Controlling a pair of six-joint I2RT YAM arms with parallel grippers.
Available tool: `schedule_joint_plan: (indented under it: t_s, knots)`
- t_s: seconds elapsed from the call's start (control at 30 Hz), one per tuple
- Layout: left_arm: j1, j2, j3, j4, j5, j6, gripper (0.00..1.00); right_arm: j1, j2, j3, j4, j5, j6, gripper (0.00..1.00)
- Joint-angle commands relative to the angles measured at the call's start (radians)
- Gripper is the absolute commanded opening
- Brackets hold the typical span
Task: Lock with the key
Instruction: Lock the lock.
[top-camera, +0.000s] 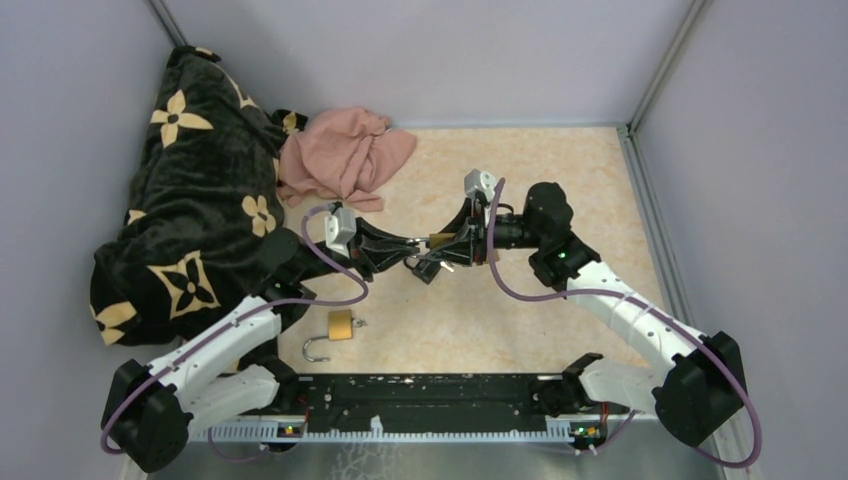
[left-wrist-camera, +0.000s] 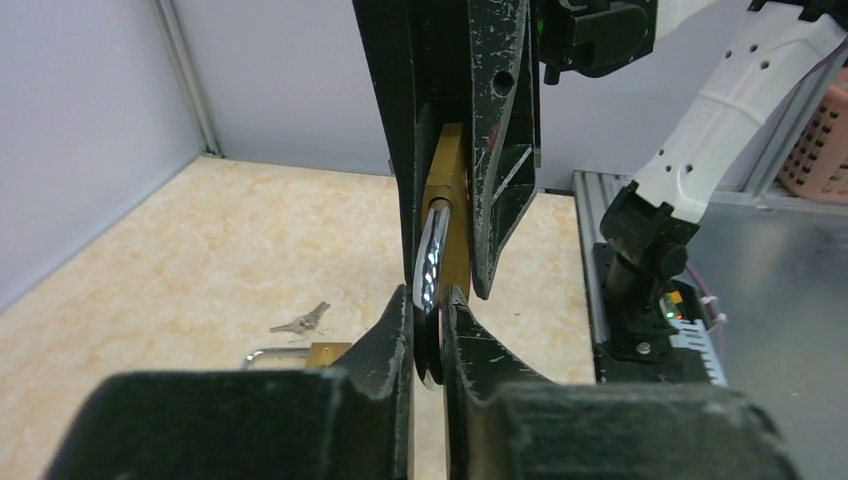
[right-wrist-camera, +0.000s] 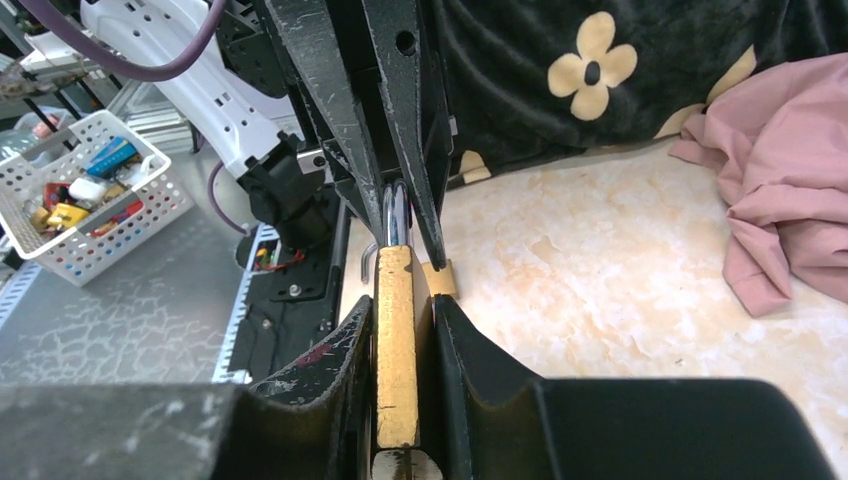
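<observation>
My two arms meet over the middle of the surface, fingertip to fingertip. My right hand (right-wrist-camera: 400, 312) is pinching the padlock (right-wrist-camera: 395, 350): its brass body stands on edge between my fingers (right-wrist-camera: 340, 365), touched on both flat sides and held up off the surface. The chrome shackle (left-wrist-camera: 432, 255) sticks out of the body toward my left arm.

My left hand (left-wrist-camera: 428, 312) reaches in from the other side. Its fingers (left-wrist-camera: 395, 335) stand only narrowly apart, one on each side of the shackle's bend. The left wrist view does not let me tell whether they press the metal or merely flank it.

A second padlock (top-camera: 340, 325) lies on the surface near the near edge, a little left of centre and well apart from the one I hold. Its shackle (top-camera: 315, 348) is swung open toward the near-left. The key (top-camera: 358, 322) lies at the right side of that brass body, touching or just beside it. I cannot tell whether it sits in the keyhole.

A black blanket with cream flowers (top-camera: 190, 200) is heaped along the left edge into the far-left corner. A pink cloth (top-camera: 345, 155) lies crumpled against it at the far edge.
</observation>
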Motion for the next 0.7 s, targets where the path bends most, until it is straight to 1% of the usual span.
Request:
schedule_joint_plan:
  t_s: [0.0, 0.03, 0.07, 0.13, 0.23, 0.3, 0.33, 0.43, 0.5, 0.53, 0.57, 0.63, 0.67]
  knots:
    - [-0.032, -0.022, -0.009, 0.019, 0.203, -0.023, 0.07, -0.015, -0.005, 0.034, 0.108, 0.18, -0.018, 0.0]
    - [-0.03, -0.022, -0.008, 0.019, 0.204, -0.022, 0.02, -0.015, -0.005, 0.033, 0.107, 0.177, -0.018, 0.0]
    - [-0.029, -0.022, -0.007, 0.02, 0.206, -0.02, 0.0, -0.014, -0.005, 0.033, 0.105, 0.173, -0.018, 0.0]
    - [-0.027, -0.025, -0.005, 0.021, 0.208, -0.012, 0.0, -0.015, 0.005, 0.038, 0.089, 0.139, -0.026, 0.0]
    - [-0.005, -0.032, 0.003, 0.003, 0.188, 0.008, 0.0, -0.015, 0.042, 0.068, -0.035, 0.015, -0.115, 0.0]
    - [0.024, -0.04, 0.006, -0.028, 0.16, 0.025, 0.0, -0.015, 0.054, 0.061, -0.09, 0.0, -0.183, 0.1]
    - [0.045, -0.043, 0.006, -0.043, 0.142, 0.031, 0.0, -0.016, 0.052, 0.044, -0.088, -0.002, -0.201, 0.17]
    - [0.077, -0.058, 0.004, -0.108, 0.131, 0.076, 0.0, -0.016, 0.044, -0.027, -0.025, -0.002, -0.22, 0.34]
    - [0.085, -0.072, -0.003, -0.179, 0.121, 0.144, 0.0, -0.015, 0.052, -0.067, 0.008, 0.007, -0.22, 0.41]
    - [0.086, -0.076, -0.009, -0.227, 0.111, 0.213, 0.0, -0.016, 0.061, -0.083, 0.016, 0.011, -0.214, 0.45]
    - [0.087, -0.08, -0.019, -0.288, 0.081, 0.269, 0.0, -0.016, 0.08, -0.099, 0.022, 0.015, -0.205, 0.5]
    - [0.09, -0.079, -0.048, -0.396, 0.009, 0.359, 0.0, -0.015, 0.119, -0.126, 0.04, 0.011, -0.168, 0.55]
    - [0.092, -0.079, -0.064, -0.44, -0.015, 0.393, 0.0, -0.015, 0.139, -0.137, 0.049, 0.002, -0.144, 0.61]
